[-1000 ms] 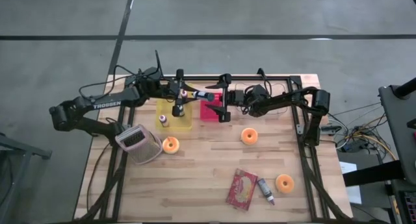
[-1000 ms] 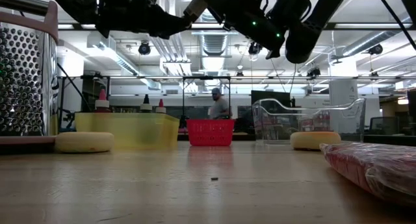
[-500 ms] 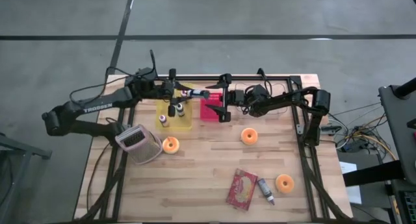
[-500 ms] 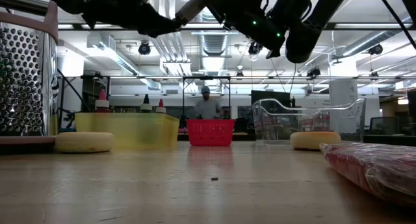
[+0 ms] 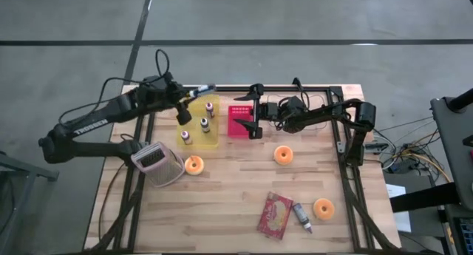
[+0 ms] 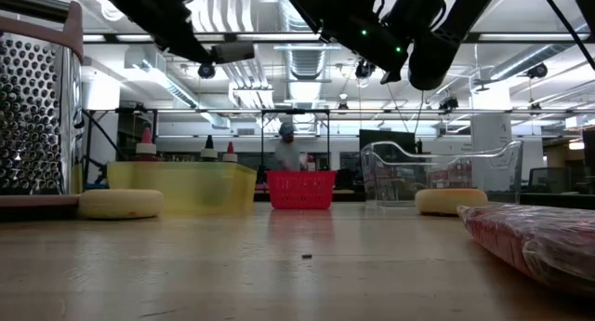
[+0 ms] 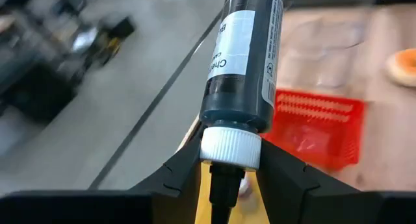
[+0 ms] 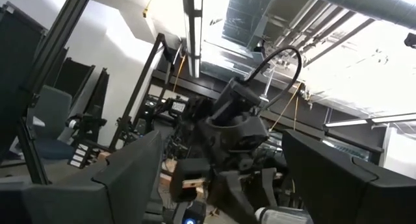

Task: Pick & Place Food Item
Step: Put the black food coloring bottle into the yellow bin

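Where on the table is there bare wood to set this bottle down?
Bare wood runs along the near edge, between the metal box grater and the red snack packet. A smaller patch lies between two of the orange doughnuts. The far edge is crowded: yellow bin, red basket, both hands.

White lettering "TROSSEN" on left arm (image 5: 90, 123). Bottle (image 7: 246, 58) label begins "Che", remainder hidden; small print down its side too fine to read. No other legible text, numbers or signs.
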`<state>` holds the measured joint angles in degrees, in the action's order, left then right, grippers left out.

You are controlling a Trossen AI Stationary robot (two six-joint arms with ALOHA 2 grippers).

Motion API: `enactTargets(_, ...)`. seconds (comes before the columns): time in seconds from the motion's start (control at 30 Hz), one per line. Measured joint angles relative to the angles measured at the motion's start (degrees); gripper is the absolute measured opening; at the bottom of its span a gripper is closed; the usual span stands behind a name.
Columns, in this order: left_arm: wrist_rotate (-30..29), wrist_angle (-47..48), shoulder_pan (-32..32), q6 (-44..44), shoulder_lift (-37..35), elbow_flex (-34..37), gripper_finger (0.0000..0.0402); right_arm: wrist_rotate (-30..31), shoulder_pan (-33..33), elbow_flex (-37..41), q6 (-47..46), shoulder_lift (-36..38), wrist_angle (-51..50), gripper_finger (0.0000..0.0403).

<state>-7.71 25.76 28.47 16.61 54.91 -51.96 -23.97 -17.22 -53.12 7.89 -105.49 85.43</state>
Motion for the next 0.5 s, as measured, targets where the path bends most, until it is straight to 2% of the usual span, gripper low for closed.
enactTargets(0.13, -6.79, 9.99, -0.12, -3.45, 2.19, -5.31, 0.0129, 0.02, -0.11, 0.0, 1.39, 0.0, -1.12, 0.0316)
enactTargets(0.3, -13.91, 30.45, -0.12, -7.04, 8.39, -14.3, 0.0129, 0.07, -0.11, 0.02, 4.62, 0.0, -3.04, 0.031)
enactTargets(0.4, -15.49, 42.88, -0.12, -9.25, 13.85, -20.59, 0.0129, 0.07, -0.11, 0.02, 5.59, 0.0, -3.31, 0.0307)
enactTargets(0.5, -15.5, 50.54, -0.14, -10.5, 19.76, -26.43, 0.0129, 0.09, -0.1, 0.02, 5.76, 0.0, -3.39, 0.0307)
